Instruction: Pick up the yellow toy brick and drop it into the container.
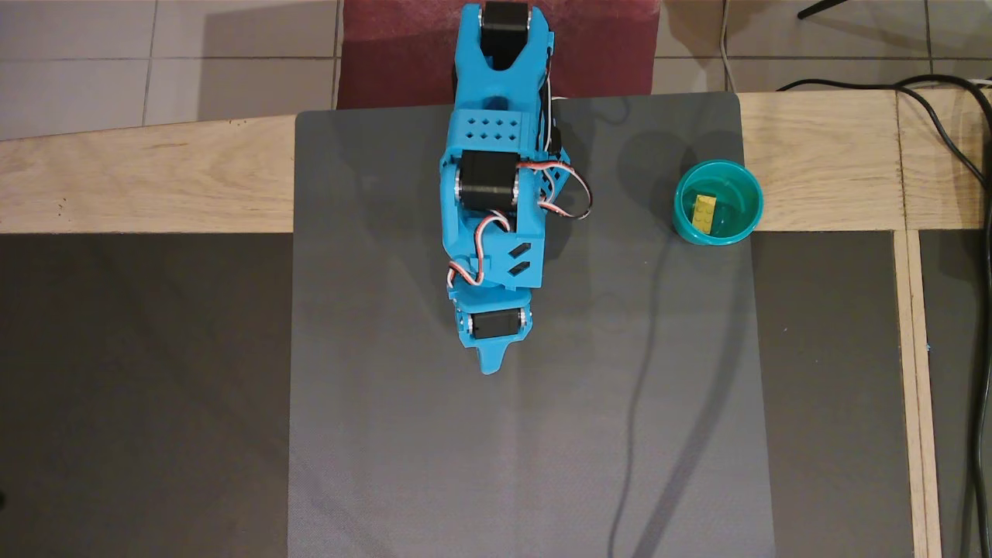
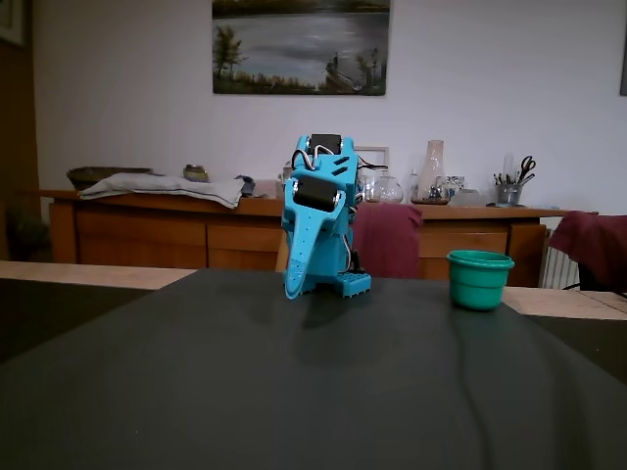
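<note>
The yellow toy brick [image 1: 704, 213] lies inside the teal-green container [image 1: 718, 170], on its floor toward the left side in the overhead view. In the fixed view only the container's outside [image 2: 479, 282] shows, and the brick is hidden. My blue arm is folded over the middle of the grey mat, well left of the container. Its gripper [image 1: 488, 367] points down at the mat with its fingers together and nothing in them; in the fixed view the gripper tip [image 2: 291, 292] hangs just above the mat.
The grey mat [image 1: 387, 434] covers the table's middle, with wooden borders [image 1: 147, 178] around it. A black cable [image 1: 957, 147] runs along the right edge. A maroon chair [image 2: 387, 240] and a sideboard [image 2: 176, 230] stand behind the table.
</note>
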You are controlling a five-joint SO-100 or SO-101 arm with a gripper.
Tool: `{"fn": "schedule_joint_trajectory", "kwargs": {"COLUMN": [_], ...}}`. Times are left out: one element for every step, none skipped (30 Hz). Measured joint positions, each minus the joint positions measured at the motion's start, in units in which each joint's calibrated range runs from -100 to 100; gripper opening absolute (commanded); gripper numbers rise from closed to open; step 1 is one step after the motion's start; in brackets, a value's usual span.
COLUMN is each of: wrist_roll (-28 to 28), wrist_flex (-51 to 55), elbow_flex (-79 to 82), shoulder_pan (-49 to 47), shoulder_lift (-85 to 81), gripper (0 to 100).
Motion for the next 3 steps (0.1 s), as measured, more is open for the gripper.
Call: {"fn": "schedule_joint_trajectory", "kwargs": {"wrist_roll": [0.0, 0.0, 0.0], "wrist_flex": [0.0, 0.0, 0.0], "elbow_flex": [0.0, 0.0, 0.0], "shoulder_pan": [0.0, 0.0, 0.0], "shoulder_lift": [0.0, 0.0, 0.0], "gripper": [0, 0, 0]}}
